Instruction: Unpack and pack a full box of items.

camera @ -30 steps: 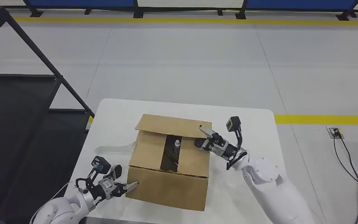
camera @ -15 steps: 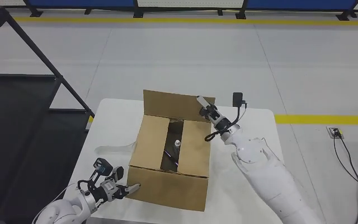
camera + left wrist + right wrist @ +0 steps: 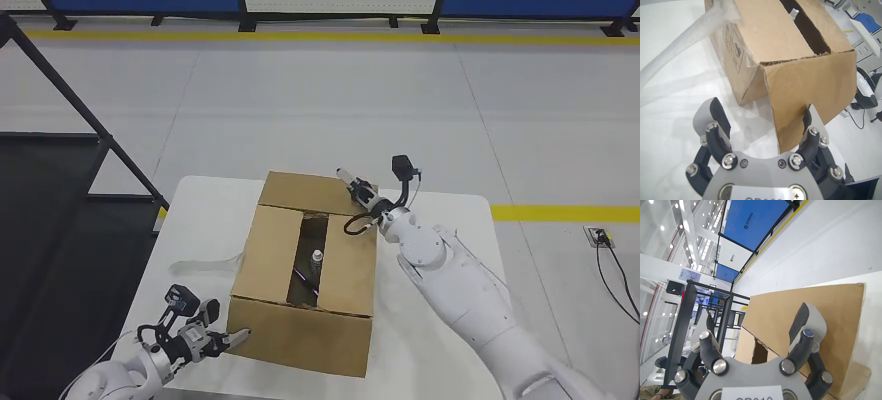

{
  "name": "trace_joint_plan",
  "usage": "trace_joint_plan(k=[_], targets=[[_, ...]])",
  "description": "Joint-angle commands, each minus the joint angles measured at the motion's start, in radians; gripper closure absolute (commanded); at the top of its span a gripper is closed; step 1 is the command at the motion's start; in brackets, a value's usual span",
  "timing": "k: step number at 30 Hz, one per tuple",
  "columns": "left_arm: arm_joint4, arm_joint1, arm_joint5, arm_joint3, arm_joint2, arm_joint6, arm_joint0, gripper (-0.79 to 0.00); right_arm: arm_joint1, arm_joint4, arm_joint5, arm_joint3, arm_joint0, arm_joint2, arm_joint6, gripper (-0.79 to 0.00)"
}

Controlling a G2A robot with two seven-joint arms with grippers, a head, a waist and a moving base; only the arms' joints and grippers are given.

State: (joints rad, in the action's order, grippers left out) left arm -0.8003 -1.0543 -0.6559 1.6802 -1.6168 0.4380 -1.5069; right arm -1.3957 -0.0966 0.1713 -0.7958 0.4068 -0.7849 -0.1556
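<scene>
opening the box (image 3: 305,285) is the step in hand, as i judge it. in the top view the box sits in the middle of the table (image 3: 205,215). its two long flaps lie nearly shut, with a dark slot between them, and a bottle (image 3: 317,257) shows through the slot. the right gripper (image 3: 350,183) is at the far flap (image 3: 305,188), on the box's upper edge in the frame. the left gripper (image 3: 218,340) is at the lower left, beside the near flap (image 3: 300,340). bare table lies to the right of the box, so i think there is room to swing a flap out or put items down. on the left, the table edge is near.

in the left wrist view the left gripper (image 3: 762,111) has its jaws spread. the hanging near flap (image 3: 810,85) comes between them, and one finger (image 3: 808,115) touches the cardboard while the other is apart from it. nothing is pinched. a whitish plastic strip (image 3: 677,43) runs from the box corner across the table and could catch a low move.

in the right wrist view the right gripper (image 3: 755,315) also has its jaws spread wide and holds nothing. the far flap (image 3: 810,291) stands just behind one finger (image 3: 802,317). the next move, i think, calls for folding the long flaps outward, with care for their ragged edges.
</scene>
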Motion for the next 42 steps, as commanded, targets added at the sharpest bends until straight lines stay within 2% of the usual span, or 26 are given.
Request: trace_joint_plan(k=[1,8,13,21,26,31,35,42], targets=[[-0.001,0.001,0.002,-0.001,0.002,-0.002,-0.001,-0.785,-0.008,0.001,-0.009,0.028,-0.011,0.005,-0.02,-0.785],[-0.007,0.003,0.014,-0.01,0.013,-0.009,0.004,-0.785,-0.037,-0.004,-0.041,0.103,-0.046,0.015,-0.087,-0.785],[0.0,0.004,0.031,-0.019,0.011,-0.024,0.007,-0.785,-0.05,-0.007,-0.027,0.138,-0.056,0.007,-0.102,-0.785],[0.113,0.009,0.07,-0.033,-0.05,-0.052,0.007,-0.785,-0.044,-0.069,0.108,0.129,-0.037,-0.068,-0.117,-0.785],[0.14,0.007,0.177,-0.052,-0.072,-0.086,0.019,-0.785,-0.024,-0.114,0.192,0.032,0.022,-0.129,-0.183,-0.785],[0.082,-0.002,0.288,-0.068,-0.017,-0.122,0.059,-0.785,0.004,-0.169,0.186,-0.118,0.102,-0.194,-0.332,-0.785],[0.011,-0.01,0.345,-0.099,0.047,-0.154,0.103,-0.785,0.004,-0.169,0.186,-0.118,0.102,-0.194,-0.332,-0.785],[-0.008,-0.021,0.358,-0.143,0.118,-0.162,0.155,-0.785,0.005,-0.18,0.184,-0.132,0.121,-0.197,-0.341,-0.785]])
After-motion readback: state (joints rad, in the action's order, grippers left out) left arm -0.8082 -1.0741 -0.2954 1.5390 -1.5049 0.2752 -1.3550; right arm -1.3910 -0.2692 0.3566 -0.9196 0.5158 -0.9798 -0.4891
